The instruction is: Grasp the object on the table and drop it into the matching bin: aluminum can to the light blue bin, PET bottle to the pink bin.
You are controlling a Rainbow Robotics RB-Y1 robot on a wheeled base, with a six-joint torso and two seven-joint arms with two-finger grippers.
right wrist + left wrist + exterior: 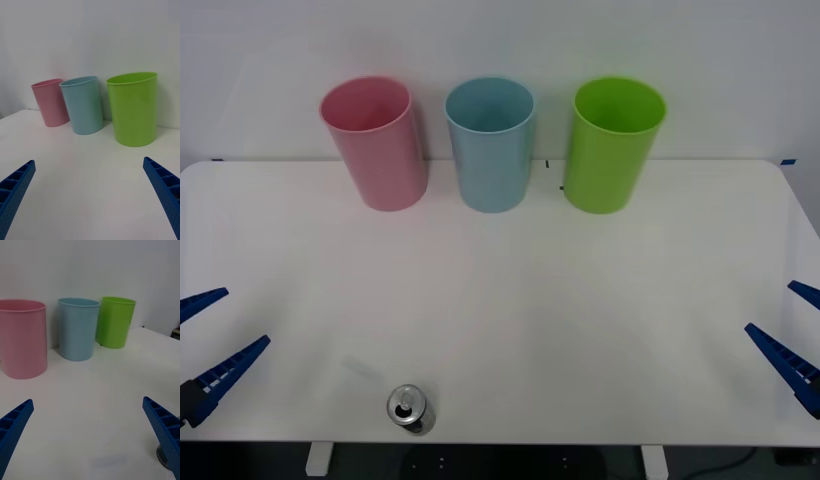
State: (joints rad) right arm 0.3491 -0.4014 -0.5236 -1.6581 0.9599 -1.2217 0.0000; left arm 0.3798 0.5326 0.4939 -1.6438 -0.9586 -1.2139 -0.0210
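Standing upright at lower left of the front frame, aluminum can (pixel 410 408): light, slick, dentable, best gripped mid-wall; left end effector (pixel 208 340) and right end effector (pixel 792 335) both spread apart, empty.

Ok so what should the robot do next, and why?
Probably bring the left gripper in toward the can and lower around it. The can stands upright near the table's front edge, nearer that gripper, which is open and empty; the right gripper waits open at the far side.
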